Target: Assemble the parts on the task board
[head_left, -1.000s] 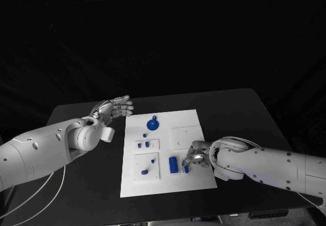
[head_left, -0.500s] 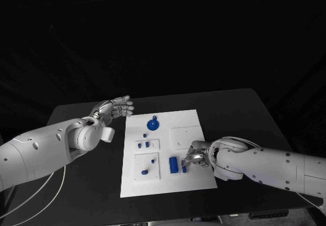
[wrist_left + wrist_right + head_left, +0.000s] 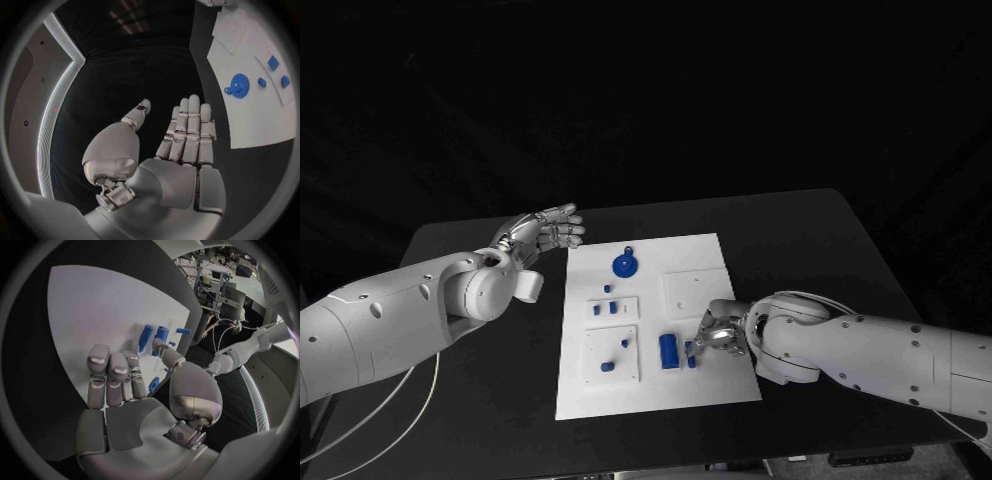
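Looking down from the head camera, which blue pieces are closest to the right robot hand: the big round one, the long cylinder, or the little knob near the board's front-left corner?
From the right robot hand:
1. Long cylinder, just beside it.
2. Little knob, front-left of the task board.
3. Big round piece, far end.

No legible text or markings.

Black table (image 3: 790,230) bare beyond board (image 3: 711,385). Right hand (image 3: 718,332) crowds blue cylinders (image 3: 669,348). Gear (image 3: 626,265) stands unobstructed; left hand (image 3: 545,229) hangs apart, seemingly empty.
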### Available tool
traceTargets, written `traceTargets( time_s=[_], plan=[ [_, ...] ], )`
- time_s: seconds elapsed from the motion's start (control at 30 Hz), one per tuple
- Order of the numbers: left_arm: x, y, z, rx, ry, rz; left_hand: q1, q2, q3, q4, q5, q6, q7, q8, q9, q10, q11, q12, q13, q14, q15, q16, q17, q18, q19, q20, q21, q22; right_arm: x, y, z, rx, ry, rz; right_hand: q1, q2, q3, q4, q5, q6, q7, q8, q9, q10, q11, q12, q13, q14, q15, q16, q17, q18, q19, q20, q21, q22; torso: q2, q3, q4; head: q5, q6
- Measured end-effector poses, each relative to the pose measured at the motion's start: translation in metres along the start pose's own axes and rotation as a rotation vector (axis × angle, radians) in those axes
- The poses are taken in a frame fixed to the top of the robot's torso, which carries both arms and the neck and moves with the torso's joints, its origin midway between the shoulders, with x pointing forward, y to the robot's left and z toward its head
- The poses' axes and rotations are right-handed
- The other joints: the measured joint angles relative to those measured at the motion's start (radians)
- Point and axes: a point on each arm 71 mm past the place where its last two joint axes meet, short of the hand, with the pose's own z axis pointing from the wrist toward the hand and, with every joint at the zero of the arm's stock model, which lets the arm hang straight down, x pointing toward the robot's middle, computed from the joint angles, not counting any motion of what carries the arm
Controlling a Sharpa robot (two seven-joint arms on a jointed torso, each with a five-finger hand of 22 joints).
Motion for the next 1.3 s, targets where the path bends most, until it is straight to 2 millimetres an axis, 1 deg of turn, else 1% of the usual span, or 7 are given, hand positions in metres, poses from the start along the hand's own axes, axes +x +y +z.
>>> traceTargets(
  time_s=[0.17,0.37,0.67,0.93,1.03,1.13,1.3],
  plan=[
    [-0.0005,0.0000,-0.0002,0.000,0.000,0.000,0.000,0.000,0.000,0.000,0.000,0.000,0.000,0.000,0.000,0.000,0.000,0.000,0.000,0.000,0.000,0.000,0.000,0.000,0.000,0.000,0.000,0.000,0.0014,-0.0020,-0.0018,-0.009,0.028,-0.008,0.045,-0.031,-0.033,-0.027,0.000,-0.015,0.007,0.000,0.000,-0.009,0.009,0.000,0.003,-0.002,-0.002,0.000,0.002,0.000,-0.003,-0.011,0.000,0.000,0.000,0.0004,0.0000,0.000,0.001],
    [-0.0003,0.0000,-0.0004,-0.001,0.001,0.001,0.000,0.000,0.000,0.000,0.000,0.000,0.000,0.000,0.000,0.000,0.000,0.000,0.000,0.000,0.000,0.000,0.001,0.000,0.000,0.000,0.000,0.001,0.0036,-0.0049,-0.0037,-0.011,0.063,-0.019,0.087,-0.026,-0.092,-0.029,0.000,-0.019,0.008,0.000,0.002,-0.016,0.009,0.000,0.005,-0.009,0.002,0.000,0.006,0.000,-0.011,-0.014,-0.005,0.000,0.000,0.0008,-0.0010,-0.002,0.001],
    [0.0000,0.0001,-0.0004,-0.002,0.003,0.001,0.000,0.000,0.000,0.000,0.000,0.000,0.000,0.000,0.000,0.000,0.000,0.000,0.000,0.000,0.000,0.000,0.001,0.000,0.000,0.000,0.000,0.001,0.0075,-0.0033,-0.0049,-0.021,0.091,-0.022,0.093,-0.022,-0.109,-0.026,0.000,-0.020,0.006,0.000,0.002,-0.016,0.009,0.000,0.005,-0.009,0.002,0.000,0.007,0.000,-0.013,-0.012,-0.005,0.000,0.000,0.0008,-0.0005,-0.002,0.000],
    [-0.0002,0.0001,-0.0006,-0.002,0.004,0.001,0.000,0.000,0.000,0.000,0.000,0.000,0.000,0.000,-0.001,0.000,0.000,0.000,0.000,0.000,0.000,0.000,0.002,0.000,0.000,0.000,0.000,0.002,0.0086,-0.0032,-0.0036,-0.019,0.092,-0.018,0.080,0.023,-0.131,-0.025,0.000,-0.020,0.006,0.005,0.004,-0.016,0.009,0.000,0.005,-0.009,0.002,0.000,0.008,0.000,-0.013,-0.012,-0.005,0.000,0.000,0.0005,0.0001,-0.003,-0.003],
    [-0.0004,0.0001,-0.0008,-0.003,0.004,0.002,0.000,0.000,0.000,0.000,0.000,0.000,0.000,0.000,-0.001,0.000,0.000,0.000,-0.001,0.000,0.000,0.000,0.002,0.000,0.000,0.000,0.000,0.002,0.0086,-0.0028,-0.0024,-0.016,0.091,-0.019,0.080,0.066,-0.132,-0.021,0.000,-0.020,0.006,0.006,0.005,-0.016,0.009,0.000,0.005,-0.009,0.002,0.000,0.008,0.000,-0.013,-0.012,-0.008,0.000,0.000,0.0001,0.0006,-0.003,-0.004],
    [-0.0010,0.0001,-0.0011,-0.003,0.003,0.003,0.000,0.000,0.000,0.000,0.000,0.000,0.000,0.000,-0.001,0.000,0.000,0.000,-0.001,0.000,0.000,0.000,0.002,0.000,0.000,0.000,0.000,0.002,0.0086,-0.0015,-0.0013,-0.017,0.087,-0.026,0.106,0.094,-0.098,-0.029,0.000,-0.020,0.006,0.011,0.005,-0.016,0.009,0.000,0.003,-0.011,0.000,-0.003,0.008,0.000,-0.013,-0.012,-0.011,0.000,0.001,0.0001,0.0008,-0.003,-0.005],
    [-0.0010,0.0002,-0.0012,-0.005,0.004,0.004,0.000,0.000,0.000,0.000,0.000,0.000,0.000,0.000,-0.001,0.000,0.000,0.000,-0.001,0.000,0.000,-0.002,0.003,0.000,0.000,0.000,0.000,0.002,0.0092,-0.0006,-0.0001,-0.017,0.080,-0.036,0.133,0.102,-0.062,-0.030,0.000,-0.019,0.005,0.017,0.005,-0.016,0.009,-0.001,0.002,-0.011,-0.001,-0.005,0.008,0.000,-0.013,-0.012,-0.011,0.000,0.001,0.0004,0.0008,-0.001,-0.008]
  ],
)
